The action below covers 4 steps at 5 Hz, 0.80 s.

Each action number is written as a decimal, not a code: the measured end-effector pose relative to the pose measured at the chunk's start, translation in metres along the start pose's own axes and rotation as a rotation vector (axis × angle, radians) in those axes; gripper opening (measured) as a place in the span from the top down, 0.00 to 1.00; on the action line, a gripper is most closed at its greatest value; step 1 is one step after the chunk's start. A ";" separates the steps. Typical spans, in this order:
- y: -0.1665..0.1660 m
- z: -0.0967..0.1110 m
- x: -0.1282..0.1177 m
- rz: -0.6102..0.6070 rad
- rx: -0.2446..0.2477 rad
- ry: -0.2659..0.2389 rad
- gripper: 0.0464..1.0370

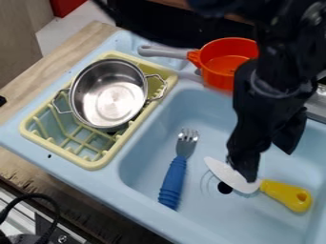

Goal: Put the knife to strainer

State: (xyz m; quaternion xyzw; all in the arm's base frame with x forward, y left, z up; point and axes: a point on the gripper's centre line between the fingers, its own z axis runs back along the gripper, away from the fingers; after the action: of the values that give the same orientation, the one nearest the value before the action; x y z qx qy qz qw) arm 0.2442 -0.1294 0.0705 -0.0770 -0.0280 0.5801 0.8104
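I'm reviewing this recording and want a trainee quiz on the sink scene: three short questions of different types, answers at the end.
1. Multiple choice: the handle of the knife is a) blue, b) yellow, c) red.
2. True or false: the metal pot sits on the dish rack.
3. Fill the gap: the fork lies in the ____.

Key: 1. b; 2. true; 3. sink
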 end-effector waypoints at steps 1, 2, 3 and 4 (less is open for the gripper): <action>-0.004 -0.016 -0.002 0.125 0.043 0.051 0.04; -0.008 -0.028 -0.008 0.234 0.064 0.103 0.04; -0.012 -0.036 -0.011 0.302 0.110 0.123 0.04; -0.004 -0.047 -0.011 0.290 0.080 0.111 0.04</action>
State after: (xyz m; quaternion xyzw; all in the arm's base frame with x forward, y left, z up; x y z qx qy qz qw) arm 0.2511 -0.1451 0.0251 -0.0799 0.0512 0.6864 0.7210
